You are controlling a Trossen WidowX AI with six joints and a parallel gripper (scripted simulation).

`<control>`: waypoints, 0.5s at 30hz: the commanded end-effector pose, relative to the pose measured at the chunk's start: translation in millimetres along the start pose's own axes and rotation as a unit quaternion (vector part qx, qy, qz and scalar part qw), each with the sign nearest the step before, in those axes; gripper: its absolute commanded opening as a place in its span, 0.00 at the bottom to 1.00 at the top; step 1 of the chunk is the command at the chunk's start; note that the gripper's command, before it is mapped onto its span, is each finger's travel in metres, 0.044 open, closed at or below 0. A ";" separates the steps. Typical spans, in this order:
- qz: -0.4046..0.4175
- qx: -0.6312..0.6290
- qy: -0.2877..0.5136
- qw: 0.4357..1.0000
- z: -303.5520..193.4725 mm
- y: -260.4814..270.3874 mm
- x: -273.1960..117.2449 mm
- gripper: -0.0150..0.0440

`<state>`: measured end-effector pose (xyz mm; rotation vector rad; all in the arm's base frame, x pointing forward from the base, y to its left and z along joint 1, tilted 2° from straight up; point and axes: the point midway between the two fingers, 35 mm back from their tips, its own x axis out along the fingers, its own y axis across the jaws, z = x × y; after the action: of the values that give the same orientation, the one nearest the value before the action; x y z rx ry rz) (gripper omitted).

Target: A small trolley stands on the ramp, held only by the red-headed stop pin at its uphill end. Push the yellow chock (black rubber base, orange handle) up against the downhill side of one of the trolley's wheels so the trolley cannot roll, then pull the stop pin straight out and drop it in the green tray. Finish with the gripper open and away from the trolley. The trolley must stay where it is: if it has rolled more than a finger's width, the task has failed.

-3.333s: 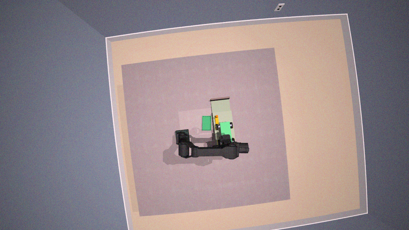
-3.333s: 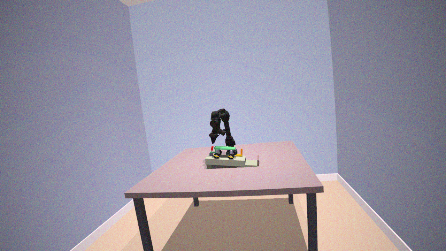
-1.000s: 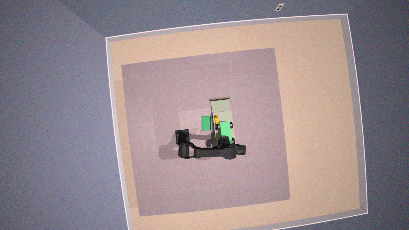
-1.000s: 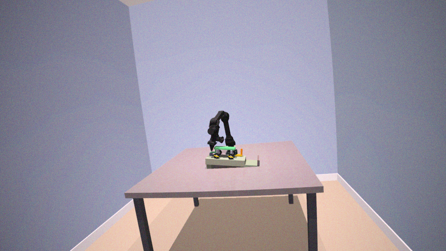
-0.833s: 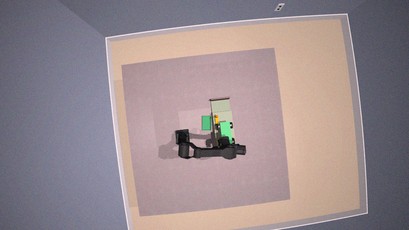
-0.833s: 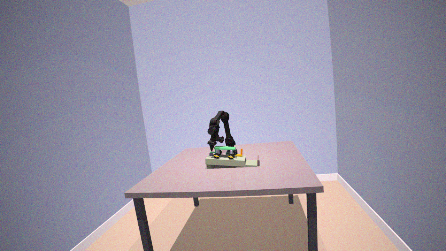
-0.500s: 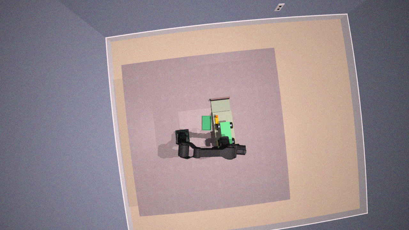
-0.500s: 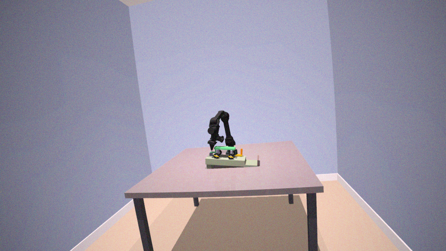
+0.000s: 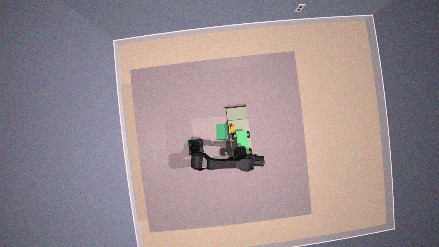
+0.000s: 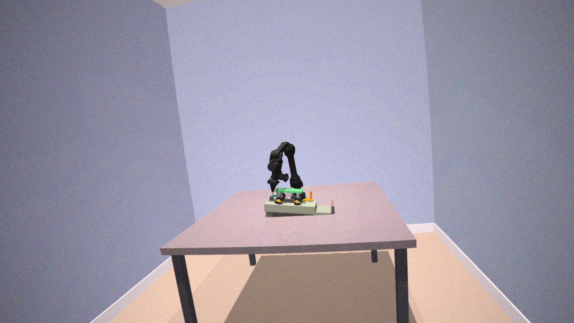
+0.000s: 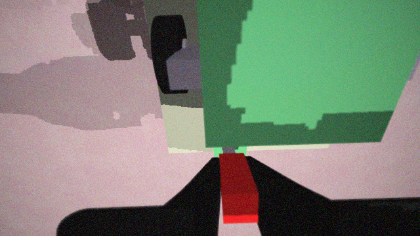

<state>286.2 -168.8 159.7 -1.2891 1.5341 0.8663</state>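
The green-topped trolley (image 9: 242, 139) (image 10: 289, 190) (image 11: 312, 65) stands on the pale ramp (image 9: 236, 113) (image 10: 289, 207) (image 11: 184, 128). The chock with its orange handle (image 9: 232, 126) (image 10: 310, 195) lies at the downhill side of the upper-left wheel in the overhead view; it looks against the wheel, though contact is too small to confirm. My gripper (image 11: 231, 164) (image 10: 272, 191) points down at the uphill end, shut on the red head of the stop pin (image 11: 238, 177). A bit of grey shaft shows below the head; the pin's lower end is hidden. The green tray (image 9: 221, 132) appears empty.
The trolley's deck edge is very close to my fingertips in the wrist view. A brown end board (image 9: 235, 105) (image 10: 332, 206) stands at the ramp's downhill end. The tray lies left of the ramp in the overhead view, and my arm (image 9: 225, 163) reaches across the uphill end.
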 end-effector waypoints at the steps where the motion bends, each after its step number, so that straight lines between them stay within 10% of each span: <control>1: -0.001 0.002 0.002 1.000 -1.4 -0.3 -5.2 0.25; 15: -0.001 0.002 0.001 1.000 -1.9 -0.5 -13.5 0.25</control>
<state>286.3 -165.9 168.3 -1.2878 1.5331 0.8689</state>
